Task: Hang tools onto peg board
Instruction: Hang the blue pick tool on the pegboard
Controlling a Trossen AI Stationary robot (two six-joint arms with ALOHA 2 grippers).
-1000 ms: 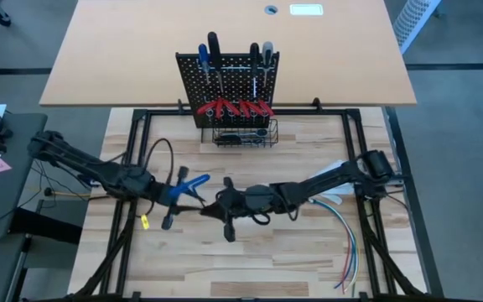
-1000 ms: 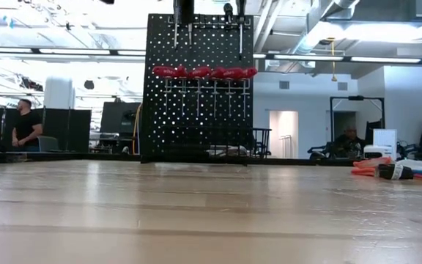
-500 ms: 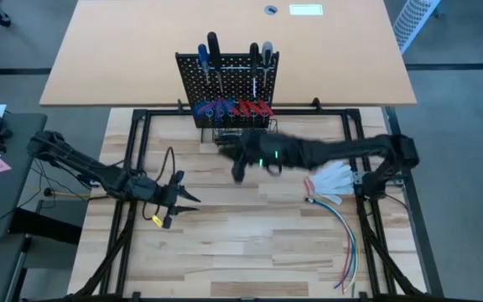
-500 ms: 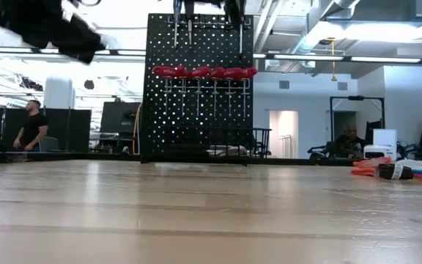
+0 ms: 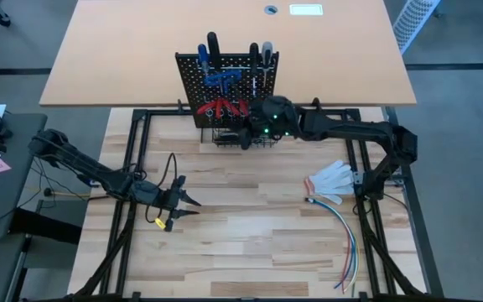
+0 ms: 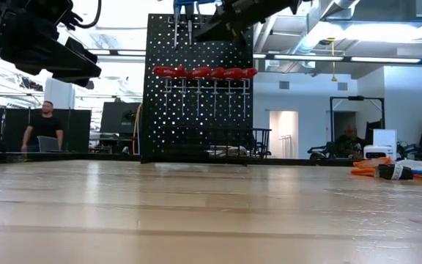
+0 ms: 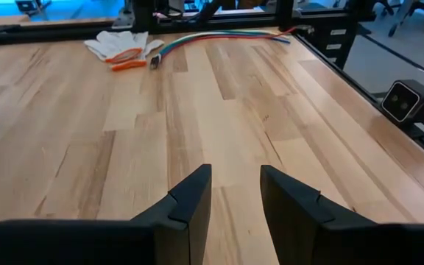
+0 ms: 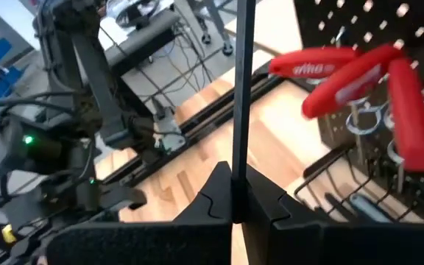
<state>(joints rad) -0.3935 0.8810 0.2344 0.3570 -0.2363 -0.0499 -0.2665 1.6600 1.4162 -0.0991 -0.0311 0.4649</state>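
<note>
The black peg board (image 5: 229, 84) stands upright at the table's far side. Red-handled tools (image 6: 204, 72) hang in its ring holders, and screwdrivers (image 5: 212, 46) stand in its top row. My right gripper (image 5: 246, 137) is in front of the board, above the wire basket (image 5: 246, 134). It is shut on a blue-handled tool whose blue handle (image 5: 219, 77) is up by the board's top. My left gripper (image 5: 183, 200) is open and empty above the table's left middle, and shows in its own wrist view (image 7: 234, 199). My right gripper pinches the blue-handled tool's thin black shaft (image 8: 239, 158) between its two fingers. The shaft runs on past the fingertips, and the blue handle lies outside the wrist view. The tool is lifted clear of the table, close in front of the red handles (image 8: 359, 73).
White gloves (image 5: 332, 178) and a bundle of coloured wires (image 5: 346, 243) lie at the table's right. A large tan tabletop (image 5: 225, 25) stands behind the board. A person (image 6: 45, 125) stands in the room beyond.
My right gripper has gone from the table's middle toward the far edge and up to the peg board, carrying the blue-handled tool. That tool was between both grippers a second ago. My left gripper has let go of it and drawn back a little toward the left.
</note>
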